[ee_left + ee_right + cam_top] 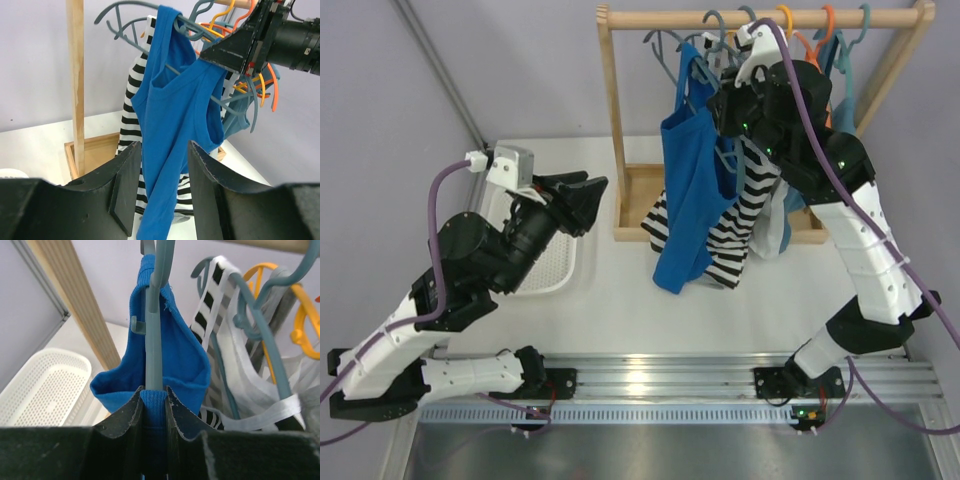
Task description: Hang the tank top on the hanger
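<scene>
Blue tank top (692,190) hangs at the rack (615,120), pinched together with the grey-blue hanger (153,330) in the right claw (154,402). Left claw (164,165), part open and empty, should ease the loose shoulder over the hanger.

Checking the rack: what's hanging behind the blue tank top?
A black-and-white striped top hangs behind the tank top; its middle is covered, only the edges show.
</scene>
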